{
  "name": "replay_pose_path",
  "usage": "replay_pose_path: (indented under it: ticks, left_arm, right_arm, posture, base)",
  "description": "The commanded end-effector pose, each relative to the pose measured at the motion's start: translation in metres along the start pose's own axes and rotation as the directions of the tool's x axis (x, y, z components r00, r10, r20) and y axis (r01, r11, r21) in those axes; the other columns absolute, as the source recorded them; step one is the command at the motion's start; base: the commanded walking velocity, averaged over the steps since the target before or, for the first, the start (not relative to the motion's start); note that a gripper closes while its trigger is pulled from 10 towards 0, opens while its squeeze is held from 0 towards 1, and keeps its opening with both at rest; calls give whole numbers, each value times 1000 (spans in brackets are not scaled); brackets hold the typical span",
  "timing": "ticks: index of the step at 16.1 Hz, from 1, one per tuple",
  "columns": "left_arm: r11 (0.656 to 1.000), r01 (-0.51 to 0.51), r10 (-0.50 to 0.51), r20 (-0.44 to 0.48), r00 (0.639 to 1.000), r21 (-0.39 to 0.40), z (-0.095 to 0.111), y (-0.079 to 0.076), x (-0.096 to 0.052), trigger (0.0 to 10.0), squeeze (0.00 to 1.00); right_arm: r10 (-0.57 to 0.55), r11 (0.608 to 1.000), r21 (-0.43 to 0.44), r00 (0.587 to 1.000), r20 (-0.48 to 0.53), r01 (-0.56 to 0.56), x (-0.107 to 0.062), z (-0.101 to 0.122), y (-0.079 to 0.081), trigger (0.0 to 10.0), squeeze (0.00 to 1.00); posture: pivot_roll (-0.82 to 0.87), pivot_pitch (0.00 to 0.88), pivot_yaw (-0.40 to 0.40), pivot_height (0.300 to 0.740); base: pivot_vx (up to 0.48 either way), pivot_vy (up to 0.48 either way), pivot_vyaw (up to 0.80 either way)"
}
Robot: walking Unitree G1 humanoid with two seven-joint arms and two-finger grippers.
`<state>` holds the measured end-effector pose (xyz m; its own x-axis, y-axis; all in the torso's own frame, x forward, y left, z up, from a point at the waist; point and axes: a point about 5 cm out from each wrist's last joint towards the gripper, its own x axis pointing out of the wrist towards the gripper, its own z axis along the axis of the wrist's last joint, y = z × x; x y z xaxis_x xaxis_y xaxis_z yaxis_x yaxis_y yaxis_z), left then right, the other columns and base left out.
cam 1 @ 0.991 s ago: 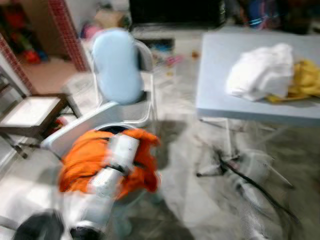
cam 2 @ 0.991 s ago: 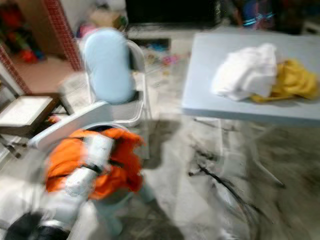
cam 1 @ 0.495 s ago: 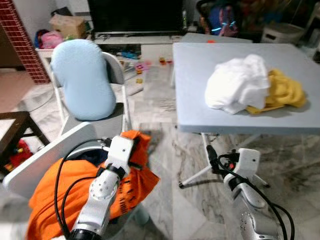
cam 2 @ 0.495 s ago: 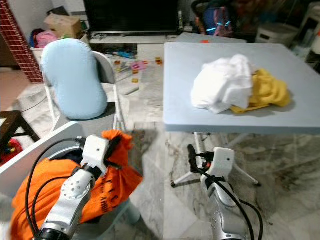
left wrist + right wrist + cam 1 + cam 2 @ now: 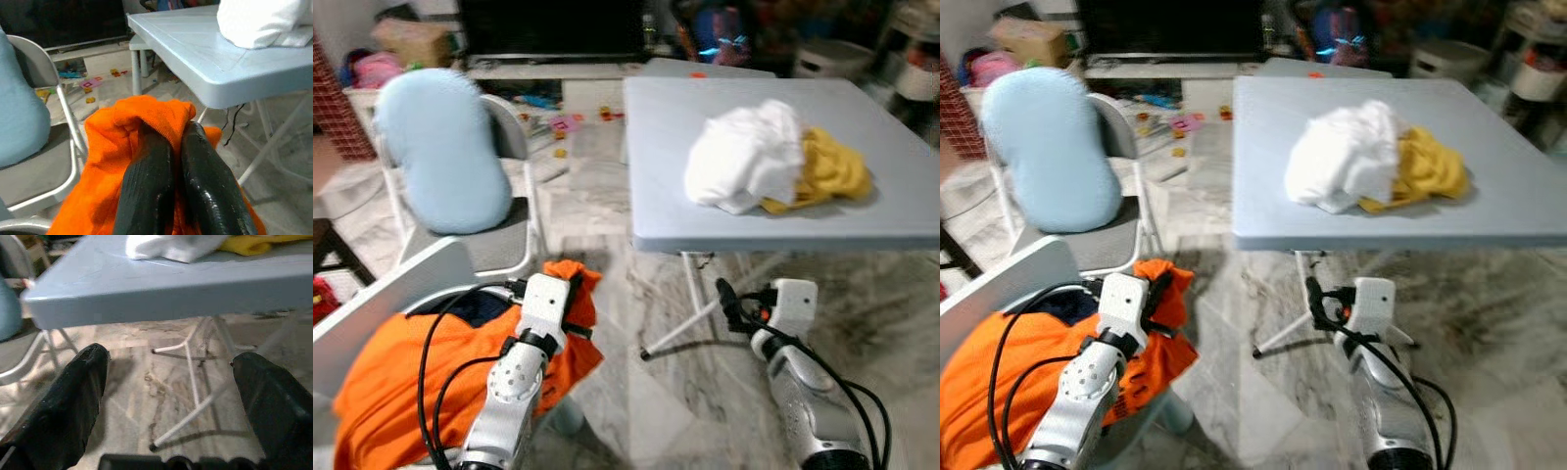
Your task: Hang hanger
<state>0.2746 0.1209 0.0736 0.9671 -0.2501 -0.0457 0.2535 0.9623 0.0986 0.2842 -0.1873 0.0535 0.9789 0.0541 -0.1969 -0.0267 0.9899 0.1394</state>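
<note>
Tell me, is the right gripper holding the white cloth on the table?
No, the right gripper hangs open and empty below the table edge, while the white cloth lies untouched on the tabletop.

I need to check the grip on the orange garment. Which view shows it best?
The left wrist view: the left hand has its fingers shut on a fold of the orange garment, seen close. Both eye views show the whole garment bunched beside the chair, but the grip itself is small there.
</note>
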Motion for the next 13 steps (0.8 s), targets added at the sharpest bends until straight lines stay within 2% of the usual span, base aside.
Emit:
replay_pose_path:
  ticks: [1,2,9,12,13]
  left_arm:
    - [1000,-10,10,5,1000,-21,4,3,1,10000,0]
    - [1000,-2,2,8,1000,-27,5,3,2,10000,0]
    - [998,42,-42,6,999,-36,7,-4,5,10000,0]
    - [998,55,-55,-2,998,-25,6,-6,6,10000,0]
    - [998,60,-60,-2,998,-19,6,-5,6,10000,0]
  right_arm:
    - [10,1000,-4,1000,-8,-10,2,0,2,10000,0]
    - [11,1000,-4,1000,-7,-11,3,0,2,10000,0]
    - [-7,1000,-4,1000,-13,7,0,-4,0,10000,0]
    - [-16,1000,-5,1000,-13,16,-1,-4,-2,10000,0]
    - [-22,1000,-3,1000,-12,22,-2,-4,-3,10000,0]
  posture:
    - [11,0,-42,740]
    - [9,0,-38,740]
    - [-19,7,-21,740]
    - [-28,9,-12,740]
    - [-31,12,-7,740]
  base:
    - [0,0,0]
    - [0,0,0]
    - [0,-300,-536]
    - [0,-307,-723]
    - [0,-311,0]
